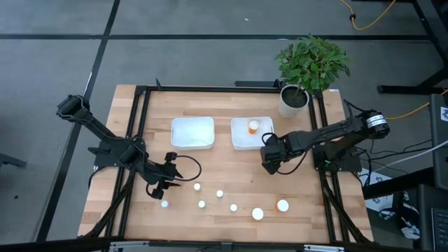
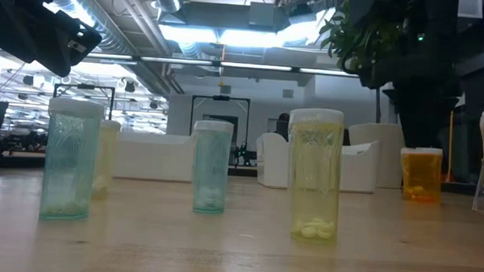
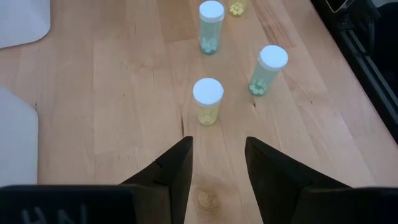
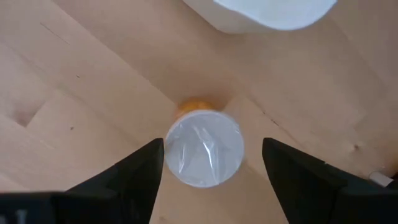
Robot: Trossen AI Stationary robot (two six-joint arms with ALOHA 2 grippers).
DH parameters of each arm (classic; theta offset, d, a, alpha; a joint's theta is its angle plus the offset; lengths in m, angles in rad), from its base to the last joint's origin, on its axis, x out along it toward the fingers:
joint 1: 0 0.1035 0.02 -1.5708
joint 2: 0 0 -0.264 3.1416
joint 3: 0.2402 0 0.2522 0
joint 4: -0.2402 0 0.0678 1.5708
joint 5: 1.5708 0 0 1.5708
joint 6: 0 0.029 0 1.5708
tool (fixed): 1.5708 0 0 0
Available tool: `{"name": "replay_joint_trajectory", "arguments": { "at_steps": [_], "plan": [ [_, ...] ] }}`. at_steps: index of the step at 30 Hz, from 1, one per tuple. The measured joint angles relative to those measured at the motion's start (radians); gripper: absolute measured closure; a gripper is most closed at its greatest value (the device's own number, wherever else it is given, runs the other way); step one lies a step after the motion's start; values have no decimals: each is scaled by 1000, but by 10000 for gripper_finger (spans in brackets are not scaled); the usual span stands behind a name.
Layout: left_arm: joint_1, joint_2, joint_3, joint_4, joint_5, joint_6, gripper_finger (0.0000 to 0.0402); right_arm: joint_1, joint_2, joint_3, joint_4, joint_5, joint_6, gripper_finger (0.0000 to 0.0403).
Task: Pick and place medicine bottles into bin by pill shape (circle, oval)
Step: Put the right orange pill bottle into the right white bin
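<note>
The right pincer point(image 4: 212, 171) hangs over an orange bottle point(image 4: 203, 149) that stands upright on the table point(image 1: 231, 168), cap up, long axis vertical, just in front of the right-hand bin point(image 1: 241, 140). Its fingers are spread wide, one on each side of the white cap, neither touching it — nothing is held.

A second orange bottle point(image 1: 253, 127) stands in that bin. The left-hand bin point(image 1: 192, 131) sits beside it, toward the table's far edge.

The left pincer point(image 3: 217, 165) is low over the table near the left front corner, fingers parted and empty. Directly ahead of it stands a yellowish bottle point(image 3: 208, 101) — upright, cap up. Two bluish bottles point(image 3: 210, 27) point(image 3: 268, 70) stand beyond, also upright. Further bottles stand in a loose row along the front edge.
</note>
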Motion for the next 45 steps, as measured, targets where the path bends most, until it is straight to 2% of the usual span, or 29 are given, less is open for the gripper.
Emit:
{"name": "replay_joint_trajectory", "arguments": {
  "at_steps": [26, 31, 38, 45],
  "plan": [
    [0, 0, 0, 0, 0, -2, 261, -8, 0, -1, 27, -52, -47, 128],
    [0, 0, 0, 0, 0, -7, 261, -8, 0, -61, 56, -52, -45, 128],
    [0, 0, 0, 0, 0, -7, 261, -8, 0, -134, 202, -52, -50, 128],
    [0, 0, 0, 0, 0, -6, 261, -8, 0, -134, 192, -43, -69, 129]
  ]
}}
